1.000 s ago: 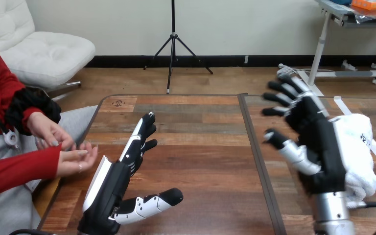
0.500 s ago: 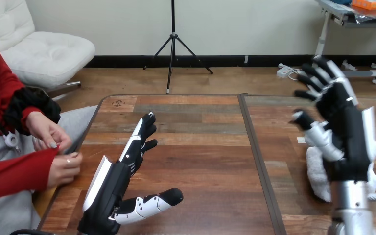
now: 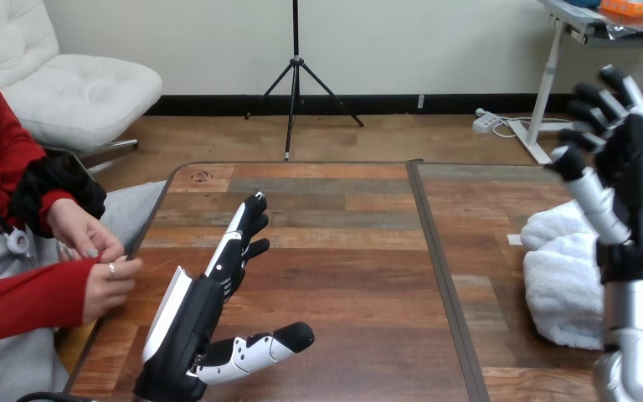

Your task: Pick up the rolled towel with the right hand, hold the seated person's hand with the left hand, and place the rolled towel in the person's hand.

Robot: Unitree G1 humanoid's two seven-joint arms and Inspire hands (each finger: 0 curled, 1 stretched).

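Observation:
The white rolled towel point(image 3: 563, 276) lies on the table at the right, partly behind my right forearm. Above and to the right of it, my right hand point(image 3: 636, 180) is raised with its fingers spread, open, holding nothing. Over the table's left half my left hand point(image 3: 205, 314) is stretched out, fingers straight and thumb pointing right, also open. The person's hands point(image 3: 96, 260) are together at the table's left edge, apart from my left hand by a short gap.
The wooden table point(image 3: 343, 251) has a dark seam running front to back near its middle. White tape marks lie on its right part near the towel.
My right hand has swung to the right and upward, uncovering the towel. The person's hands have drawn back slightly toward the left edge. My left hand has stayed still.

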